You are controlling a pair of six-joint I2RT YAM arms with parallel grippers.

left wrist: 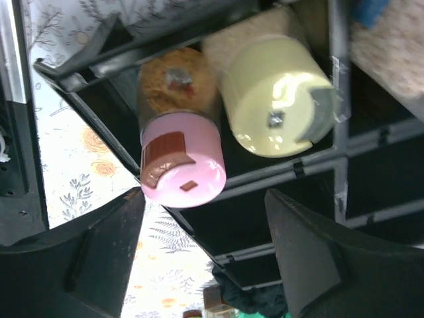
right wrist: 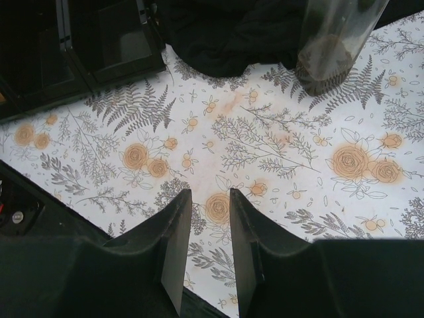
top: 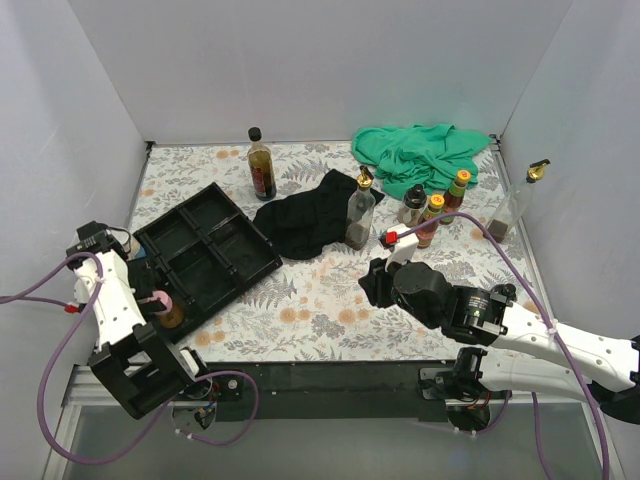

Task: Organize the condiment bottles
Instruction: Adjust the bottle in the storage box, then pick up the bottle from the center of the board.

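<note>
readable text: I find none in any view | dark black-capped sauce bottle (top: 262, 172): red label, print too small for me to read | pink-lidded shaker (left wrist: 182, 169): seen close, no lettering on lid

You see your right tool (right wrist: 209, 212) over the flowered table (right wrist: 278, 152), fingers a narrow gap apart with nothing between them, a black tray (right wrist: 99, 46) upper left, a black cloth (right wrist: 225, 33) beside it, and a clear bottle (right wrist: 331, 46) upper right.

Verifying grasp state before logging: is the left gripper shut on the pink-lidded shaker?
No, the left gripper is open, its fingers wide apart either side of the pink-lidded shaker.
</note>
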